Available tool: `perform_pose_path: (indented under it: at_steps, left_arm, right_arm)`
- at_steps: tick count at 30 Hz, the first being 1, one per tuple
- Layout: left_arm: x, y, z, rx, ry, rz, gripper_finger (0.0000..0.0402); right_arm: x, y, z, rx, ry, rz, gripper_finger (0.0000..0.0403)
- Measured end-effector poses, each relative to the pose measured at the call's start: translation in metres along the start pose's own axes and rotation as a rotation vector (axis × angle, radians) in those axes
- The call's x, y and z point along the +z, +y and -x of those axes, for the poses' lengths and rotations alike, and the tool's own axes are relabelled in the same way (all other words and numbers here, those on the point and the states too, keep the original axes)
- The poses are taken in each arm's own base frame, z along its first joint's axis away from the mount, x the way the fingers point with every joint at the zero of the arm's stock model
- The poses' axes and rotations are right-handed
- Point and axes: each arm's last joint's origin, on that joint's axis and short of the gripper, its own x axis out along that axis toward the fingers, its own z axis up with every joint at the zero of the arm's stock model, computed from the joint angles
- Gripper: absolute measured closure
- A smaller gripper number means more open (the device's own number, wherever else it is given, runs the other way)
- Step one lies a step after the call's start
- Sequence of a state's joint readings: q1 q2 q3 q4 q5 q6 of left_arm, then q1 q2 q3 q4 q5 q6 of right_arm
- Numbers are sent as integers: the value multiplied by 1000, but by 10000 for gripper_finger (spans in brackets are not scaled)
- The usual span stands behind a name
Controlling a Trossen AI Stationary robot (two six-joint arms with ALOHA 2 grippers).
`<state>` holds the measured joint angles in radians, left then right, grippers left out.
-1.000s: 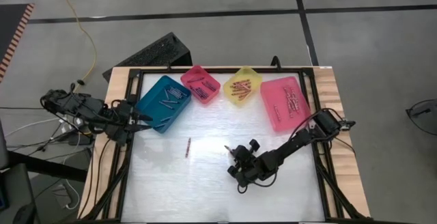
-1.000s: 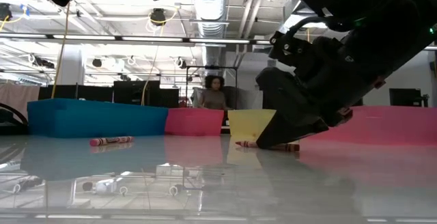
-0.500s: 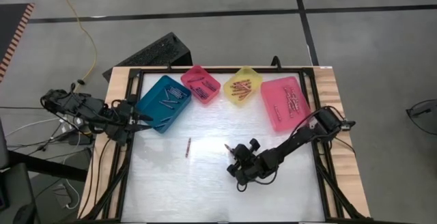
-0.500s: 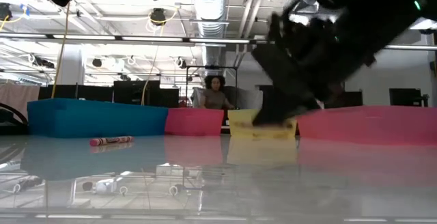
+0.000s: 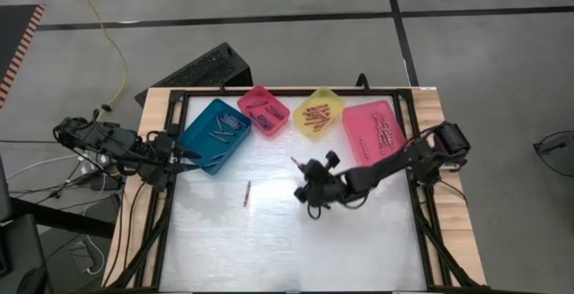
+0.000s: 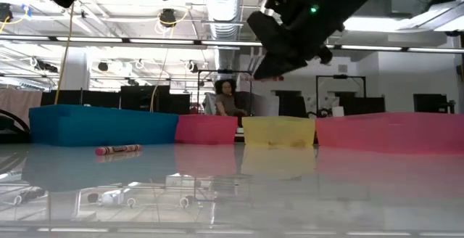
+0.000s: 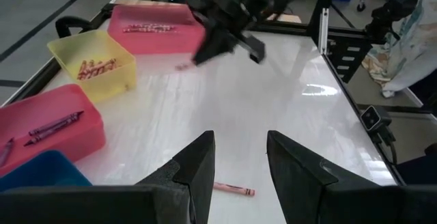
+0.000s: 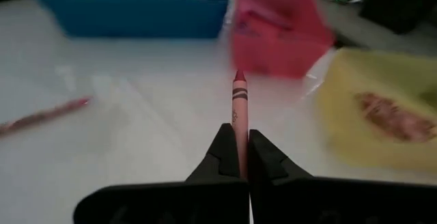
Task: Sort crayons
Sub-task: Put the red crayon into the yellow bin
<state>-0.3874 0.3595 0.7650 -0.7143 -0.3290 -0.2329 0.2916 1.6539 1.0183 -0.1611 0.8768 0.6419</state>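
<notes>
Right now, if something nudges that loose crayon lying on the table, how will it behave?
The loose crayon is a thin round stick lying flat on a glossy table, so it will probably roll or skid easily. It looks stiff and light, though perhaps snappable.

No text, label, brand, number or sign can be read in any view. The crayon (image 8: 239,115) held up in the middle of the right wrist picture has dark bands on its wrapper, but no lettering can be made out there. The far wall across the middle of the low picture shows nothing legible either.
</notes>
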Motion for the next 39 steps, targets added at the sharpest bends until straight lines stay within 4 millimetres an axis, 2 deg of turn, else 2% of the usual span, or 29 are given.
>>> perform_pose_path:
  at_steps: [4,10,19,24,30,39]
  left_arm:
    - [-1,0,0,3,14,5,278]
    - [-4,1,0,9,37,4,278]
    - [-4,1,0,11,38,3,278]
    - [-5,2,0,45,43,-3,278]
    - [-5,3,0,82,42,-7,278]
    - [-5,3,0,84,42,-3,278]
  right_arm:
    - [22,-23,-10,-61,-12,10,398]
    - [43,-64,-29,-188,26,70,396]
    - [55,-121,-71,-215,172,82,395]
    - [60,-147,-85,-191,224,54,395]
    - [63,-169,-93,-203,251,17,395]
    - [64,-180,-97,-209,262,-9,394]
